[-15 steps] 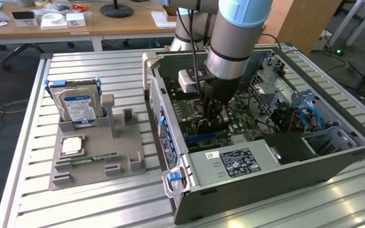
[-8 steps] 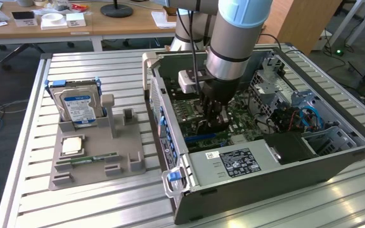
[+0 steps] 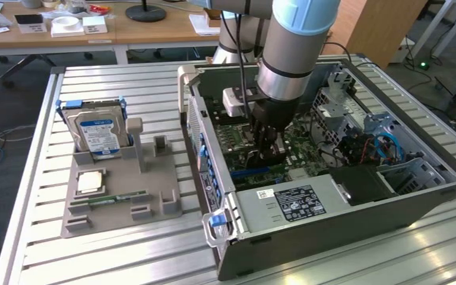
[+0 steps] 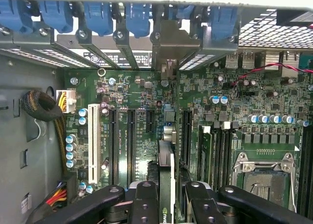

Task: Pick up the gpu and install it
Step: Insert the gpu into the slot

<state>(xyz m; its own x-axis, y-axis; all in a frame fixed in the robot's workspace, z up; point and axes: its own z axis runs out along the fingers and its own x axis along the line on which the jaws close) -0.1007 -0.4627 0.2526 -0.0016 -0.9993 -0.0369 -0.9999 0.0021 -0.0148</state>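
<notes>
Exterior view. A slatted aluminium table (image 3: 133, 261) carries an open grey steel computer case (image 3: 331, 237) lying on its side. The green motherboard (image 3: 307, 157) faces up, and a boxy labelled power supply (image 3: 291, 205) sits at six o'clock within the case. At nine o'clock of the case, well apart from it, lies a matte grey plastic tray (image 3: 117, 222). It holds an upright silver hard drive (image 3: 97, 133) with a blue label, a square processor chip (image 3: 91, 182) and a narrow green RAM stick (image 3: 109, 200). The arm's glossy pale-blue and silver column comes down from twelve o'clock. Its black gripper (image 3: 263, 155) is lowered inside the case, just above the board.

Wrist view. Two black, bolted metal fingers (image 4: 144, 204) are clenched on the gpu (image 4: 166, 170), one against each face. The gap between them is narrow, no wider than the card. The thin card stands on edge, parallel to the long black slots beside it. Its bare metal bracket (image 4: 168, 50) reaches the row of blue plastic latches (image 4: 98, 13) at the case's perforated rear wall. Whether the card is fully seated cannot be told.

The tray and its parts appear from the exterior; the grasp itself is clear from the wrist.
</notes>
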